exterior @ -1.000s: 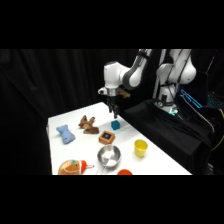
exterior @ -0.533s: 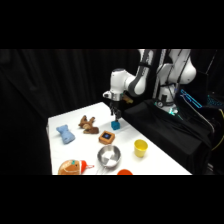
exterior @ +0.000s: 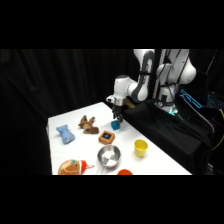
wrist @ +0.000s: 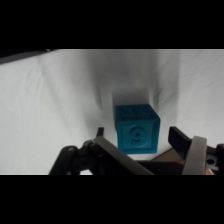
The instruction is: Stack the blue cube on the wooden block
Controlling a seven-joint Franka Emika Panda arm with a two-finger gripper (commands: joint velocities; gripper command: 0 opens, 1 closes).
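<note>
The blue cube [exterior: 115,125] rests on the white table [exterior: 70,120], just beyond the wooden block [exterior: 106,136], a flat brown square with a dark blue mark on top. My gripper [exterior: 118,118] comes down from above, right over the cube. In the wrist view the blue cube [wrist: 136,128] sits between the two fingers of my gripper [wrist: 137,136], which is open. Both fingers stand a little off the cube's sides.
A brown plush toy [exterior: 88,124] and a pale blue bone-shaped item [exterior: 65,133] lie to the left. In front of the wooden block are a metal bowl [exterior: 109,156], a yellow cup [exterior: 141,147] and an orange toy [exterior: 72,167].
The gripper has come down and slightly right, closer to the blue cube. The cube and the wooden block have not moved.
</note>
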